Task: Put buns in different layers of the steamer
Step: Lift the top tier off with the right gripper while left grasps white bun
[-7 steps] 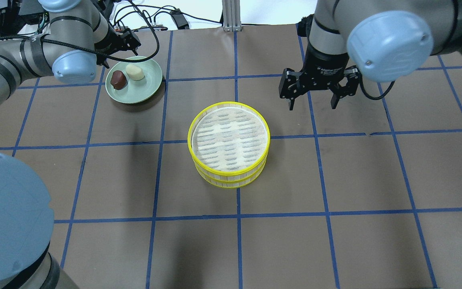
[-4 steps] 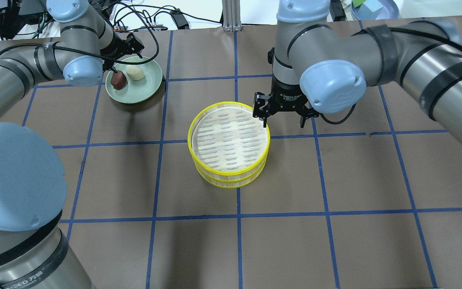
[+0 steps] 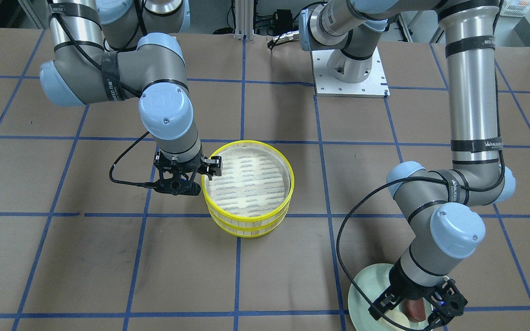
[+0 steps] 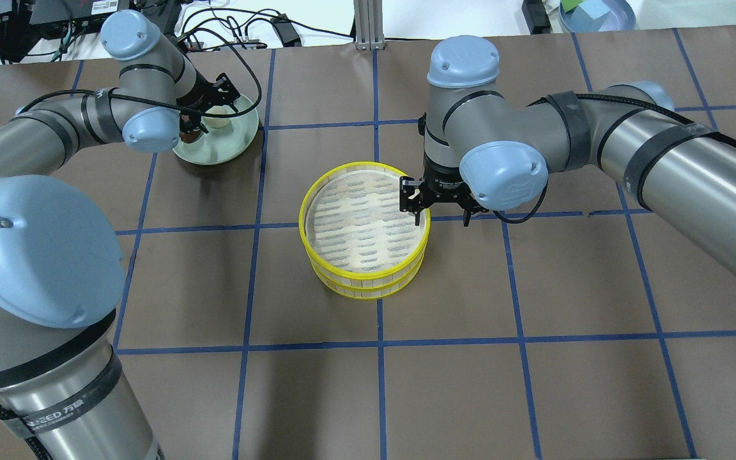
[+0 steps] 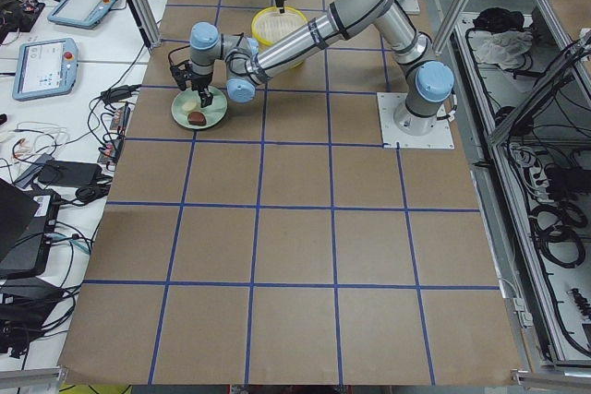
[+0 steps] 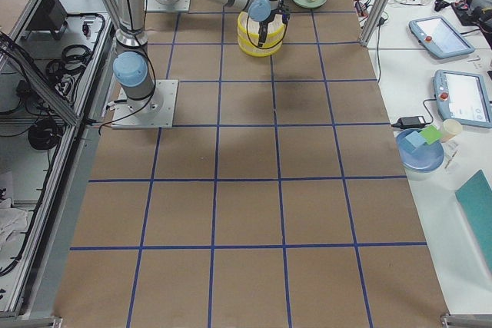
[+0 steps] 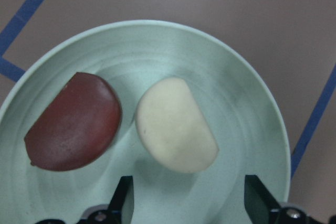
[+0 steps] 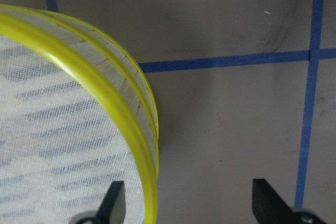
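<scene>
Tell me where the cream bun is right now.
In the left wrist view the cream bun lies on the green plate, just right of the reddish-brown bun; overhead, that plate sits far left.

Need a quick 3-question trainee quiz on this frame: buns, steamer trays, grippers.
1. True or false: the dark reddish-brown oblong bun and the pale cream oblong bun both lie on the pale green round plate.
2. How does the right gripper stand at the upper yellow-rimmed steamer tray? A) both fingers inside it; B) open, one finger inside the rim, one outside; C) shut on the rim.
3. Fill in: the upper tray sits ___ on the lower yellow-rimmed steamer tray.
Key: 1 true; 2 B; 3 stacked.
</scene>
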`<state>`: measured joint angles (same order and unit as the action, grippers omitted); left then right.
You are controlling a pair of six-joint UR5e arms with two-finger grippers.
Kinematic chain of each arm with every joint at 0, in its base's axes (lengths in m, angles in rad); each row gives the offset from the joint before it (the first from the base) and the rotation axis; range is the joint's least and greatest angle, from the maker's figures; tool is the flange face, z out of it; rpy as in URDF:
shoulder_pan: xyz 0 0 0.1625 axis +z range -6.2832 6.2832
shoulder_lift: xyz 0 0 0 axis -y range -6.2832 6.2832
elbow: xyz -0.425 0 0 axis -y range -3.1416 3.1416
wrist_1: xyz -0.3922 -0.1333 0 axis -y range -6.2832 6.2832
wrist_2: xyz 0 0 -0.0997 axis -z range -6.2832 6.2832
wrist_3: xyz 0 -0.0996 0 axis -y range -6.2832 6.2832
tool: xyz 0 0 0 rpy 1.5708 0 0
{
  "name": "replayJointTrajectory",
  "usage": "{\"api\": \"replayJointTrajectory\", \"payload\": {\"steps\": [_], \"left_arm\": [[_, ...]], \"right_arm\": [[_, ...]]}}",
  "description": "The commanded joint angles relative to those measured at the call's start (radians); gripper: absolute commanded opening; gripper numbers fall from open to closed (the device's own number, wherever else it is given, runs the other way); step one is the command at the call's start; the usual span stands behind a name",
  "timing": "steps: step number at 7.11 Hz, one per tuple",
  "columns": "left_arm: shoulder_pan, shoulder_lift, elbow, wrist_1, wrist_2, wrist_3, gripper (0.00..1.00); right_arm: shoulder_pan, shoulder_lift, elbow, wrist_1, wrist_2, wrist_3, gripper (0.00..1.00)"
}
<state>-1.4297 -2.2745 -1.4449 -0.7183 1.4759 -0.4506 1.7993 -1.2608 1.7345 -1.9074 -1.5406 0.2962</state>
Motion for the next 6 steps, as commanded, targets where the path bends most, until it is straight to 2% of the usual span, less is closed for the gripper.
{"api": "replayJointTrajectory", "payload": {"steps": [1,2,5,6], "left_arm": [[0.000,-0.011,0.000,0.000,0.004,-0.010,0.75],[0.002,-0.011,0.001,0.000,0.004,-0.010,0.67],[0.009,-0.011,0.020,0.003,0.003,0.000,0.36],[0.020,-0.011,0.018,0.003,0.003,0.039,0.21]], "right_arm": [[-0.001,-0.009,-0.001,0.011,-0.004,0.004,0.11],[-0.002,-0.009,0.000,0.017,-0.004,0.009,0.00],[-0.005,-0.044,-0.025,0.054,-0.004,0.011,0.00],[-0.020,-0.084,-0.048,0.114,-0.006,0.008,0.00]]}}
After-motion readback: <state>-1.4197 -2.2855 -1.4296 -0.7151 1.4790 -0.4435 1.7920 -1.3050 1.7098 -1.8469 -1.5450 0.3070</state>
